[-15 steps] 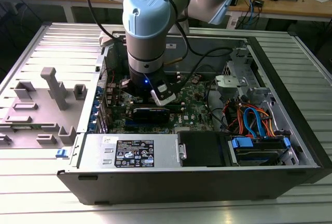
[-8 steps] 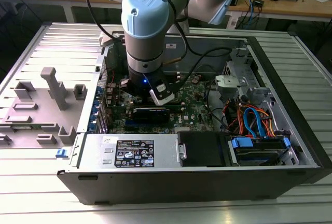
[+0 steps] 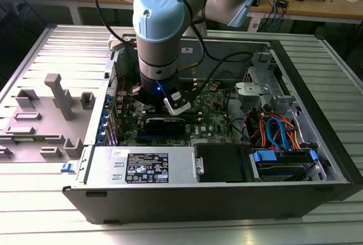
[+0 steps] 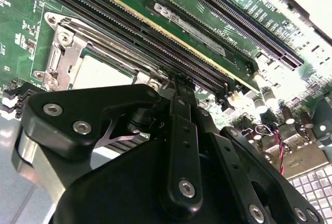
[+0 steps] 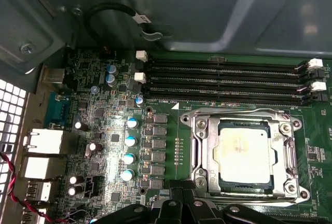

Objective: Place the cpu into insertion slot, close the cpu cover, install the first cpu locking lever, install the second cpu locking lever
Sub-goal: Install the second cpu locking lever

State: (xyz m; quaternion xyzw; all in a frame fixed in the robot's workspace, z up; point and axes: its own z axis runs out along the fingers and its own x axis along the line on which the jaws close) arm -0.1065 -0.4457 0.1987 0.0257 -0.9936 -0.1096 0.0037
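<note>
Inside the open computer case [image 3: 317, 160], the robot arm [image 3: 161, 35] reaches down over the green motherboard [image 5: 104, 146]. In the first wrist view the cpu [image 5: 244, 151] lies seated in the insertion slot [image 5: 245, 185], its pale metal top showing through the square cut-out of the cpu cover [image 5: 207, 151], which lies flat around it. The gripper [image 4: 179, 86] sits just beside the socket, at about 7 o'clock from the chip in the first wrist view; its fingers are shut on nothing. In the second wrist view its tip stands at the socket's edge, close to the long black memory slots [image 5: 223, 81], which run along the socket at 12 o'clock in the first wrist view. A row of blue-topped capacitors [image 5: 128, 149] stands at 9 o'clock from the socket. In the exterior view, blue and orange cables [image 3: 278, 134] crowd the case at 3 o'clock from the arm, and a grey fixture plate [image 3: 51, 114] lies outside at 9 o'clock.
</note>
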